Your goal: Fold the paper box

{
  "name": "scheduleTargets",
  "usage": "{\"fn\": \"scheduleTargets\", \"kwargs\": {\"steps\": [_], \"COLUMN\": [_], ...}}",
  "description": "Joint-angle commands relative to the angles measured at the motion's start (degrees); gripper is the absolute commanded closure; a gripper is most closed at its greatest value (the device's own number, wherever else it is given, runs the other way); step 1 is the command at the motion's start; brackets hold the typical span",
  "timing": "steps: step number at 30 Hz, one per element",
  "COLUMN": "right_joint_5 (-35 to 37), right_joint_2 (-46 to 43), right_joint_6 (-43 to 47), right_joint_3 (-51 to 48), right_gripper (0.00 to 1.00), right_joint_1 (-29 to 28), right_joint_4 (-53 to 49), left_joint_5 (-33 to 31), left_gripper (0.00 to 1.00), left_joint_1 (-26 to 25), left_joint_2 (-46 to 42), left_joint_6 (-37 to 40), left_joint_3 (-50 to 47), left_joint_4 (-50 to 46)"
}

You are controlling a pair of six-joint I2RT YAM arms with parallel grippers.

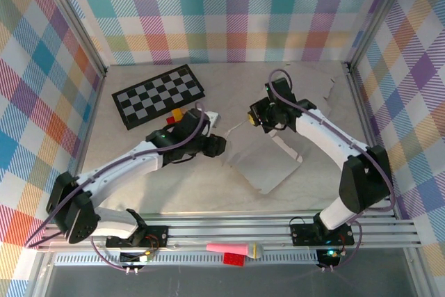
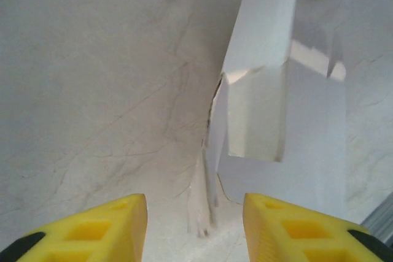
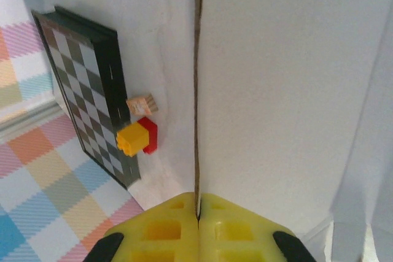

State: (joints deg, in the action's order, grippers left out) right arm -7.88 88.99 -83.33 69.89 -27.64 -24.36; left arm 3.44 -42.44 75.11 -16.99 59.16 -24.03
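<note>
One partly folded white paper box [image 1: 272, 166] is laid mid-way across the worktop [image 1: 201, 189], toward its right edge. One raised flap is pinched by the right gripper [image 1: 251, 119] with closed fingers. The left gripper [image 1: 217, 145] fingers are spread, empty. One checkered board [image 1: 158, 95] is set far-left.

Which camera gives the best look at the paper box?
The top external view: the paper box is seen almost whole there, spread on the table. The left wrist view gives its raised flaps close up; the right wrist view, one panel pinched in the right gripper.
</note>
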Motion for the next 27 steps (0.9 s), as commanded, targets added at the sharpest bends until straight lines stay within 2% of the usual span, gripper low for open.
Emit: {"fn": "scheduleTargets", "kwargs": {"steps": [1,4,8,12,13,17,20,22,27], "right_joint_5": [6.06,8.41,12.68,22.53,22.50,21.06,19.65,17.81,12.82], "right_joint_2": [-2.81,-2.94,-1.93,0.44,1.45,4.07,6.81,7.30,7.80], "right_joint_6": [-6.01,-8.87,-12.81,-11.25,-11.28,-8.70,-7.29,-6.26,-3.52], "right_joint_3": [-2.62,-5.44,-10.45,-17.35,-18.17,-18.86,-22.13,-23.21,-27.23], "right_gripper": [1.00,1.00,1.00,1.00,1.00,1.00,1.00,1.00,1.00], "right_joint_1": [-1.74,-2.48,-4.61,-8.62,-8.75,-8.87,-8.92,-8.86,-8.92], "right_joint_4": [12.09,18.03,28.43,49.52,53.15,56.66,67.39,69.28,74.85], "left_joint_5": [2.14,4.40,10.60,16.64,17.09,17.74,17.58,16.69,13.48], "left_gripper": [0.52,0.44,0.44,0.46,0.47,0.52,0.61,0.67,0.73], "left_joint_1": [2.61,5.47,13.43,21.37,22.61,24.24,24.42,24.51,24.51], "left_joint_2": [-5.74,-9.58,-10.82,-8.55,-8.00,-5.09,-3.11,-2.87,-4.63], "left_joint_6": [-5.84,-9.93,-15.86,-21.10,-21.78,-20.90,-18.85,-17.64,-14.81], "left_joint_3": [-0.77,-1.40,-1.52,-1.89,-2.23,-2.81,-4.89,-6.91,-11.51], "left_joint_4": [-1.31,-3.20,-6.48,-8.05,-8.09,-8.08,-7.37,-6.49,-3.50]}}
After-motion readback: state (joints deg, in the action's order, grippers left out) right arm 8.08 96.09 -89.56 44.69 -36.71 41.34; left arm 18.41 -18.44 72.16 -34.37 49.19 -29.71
